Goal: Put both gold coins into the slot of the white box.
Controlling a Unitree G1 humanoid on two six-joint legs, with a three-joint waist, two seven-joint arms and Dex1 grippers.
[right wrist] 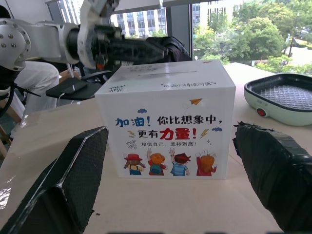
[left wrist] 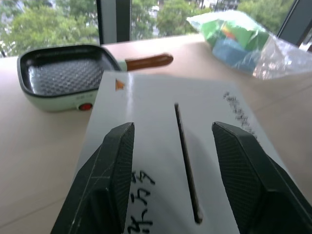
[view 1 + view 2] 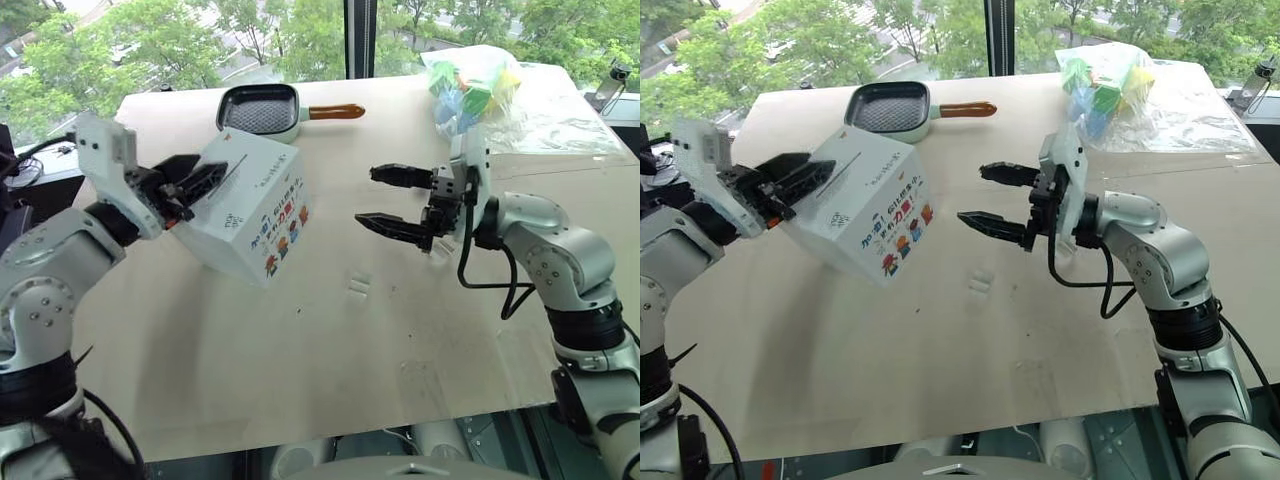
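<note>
Big white cardboard box sits mid-table, left gripper spread empty right over its thin dark slot, right gripper wide open beside it, so the coins look deposited.

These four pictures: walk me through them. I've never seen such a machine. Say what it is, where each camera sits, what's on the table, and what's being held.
It is a two-armed humanoid robot. Two pictures come from its head, looking down over the arms; two come from cameras on its wrists. On the table stand a white box with cartoon figures, a grill pan with an orange handle, and a clear bag of coloured items. The left claw hovers open over the box's slot. The right claw is open, facing the box's picture side. Neither holds anything, and I see no coins.
</note>
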